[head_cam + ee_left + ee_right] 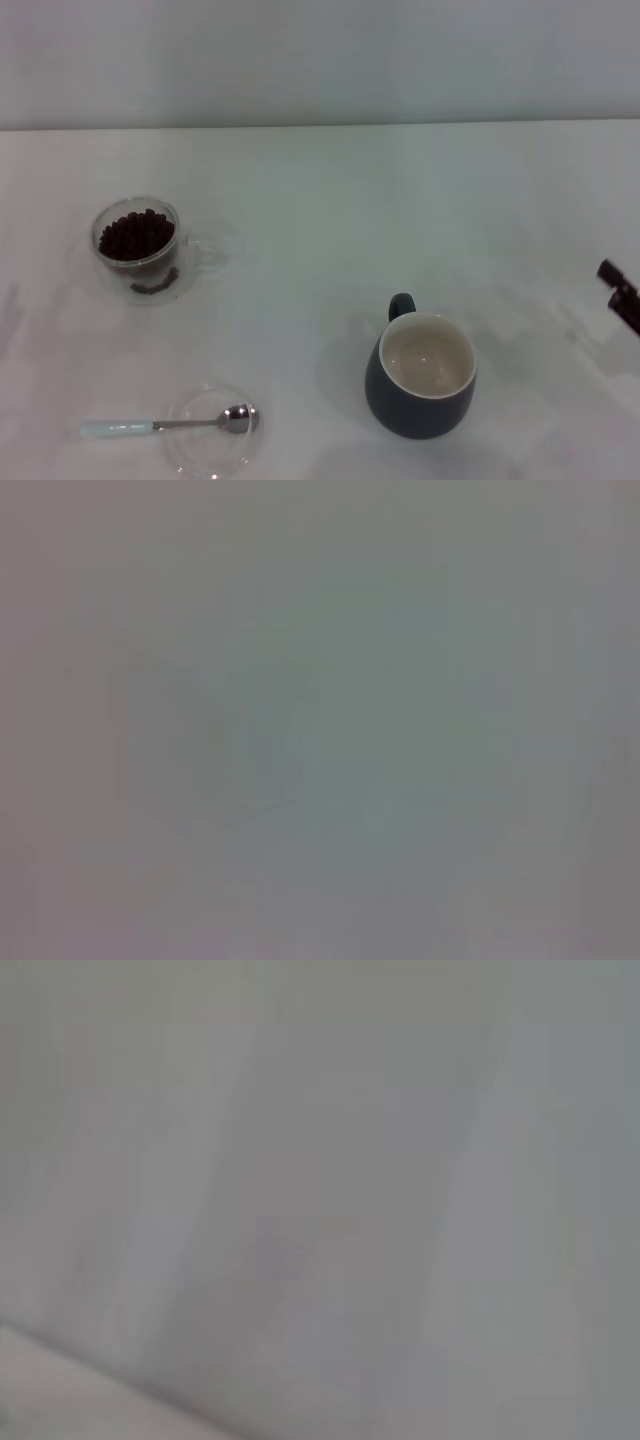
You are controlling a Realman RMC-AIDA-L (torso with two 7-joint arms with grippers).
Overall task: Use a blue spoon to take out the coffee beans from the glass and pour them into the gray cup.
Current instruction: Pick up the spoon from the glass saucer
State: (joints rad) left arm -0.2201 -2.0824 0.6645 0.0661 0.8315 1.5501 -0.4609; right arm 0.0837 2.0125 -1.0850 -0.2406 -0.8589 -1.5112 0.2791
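Head view: the small teaspoon with shiny metal bowl and pale blue handle [165, 425] is lying untouched on the white table [330, 210], bowl resting in a flat round clear glass dish [212, 443], handle sticking out toward the robot's left; the small clear double-walled glass [137, 248], full of dark oval coffee beans [134, 235], is sitting well behind it; the rounded dark blue-gray mug with cream inside [421, 375] is standing empty to the right, well apart. Nothing is being held yet; picking up the spoon looks like the step in hand, best gripped on the handle clear of the dish. The right tool [621, 292] is showing only as a dark tip at the edge; cut off, cannot tell its opening; left tool not showing.

Left wrist view: only blank grey surface, nothing identifiable.

Right wrist view: blank pale surface too, no tool or task things visible.
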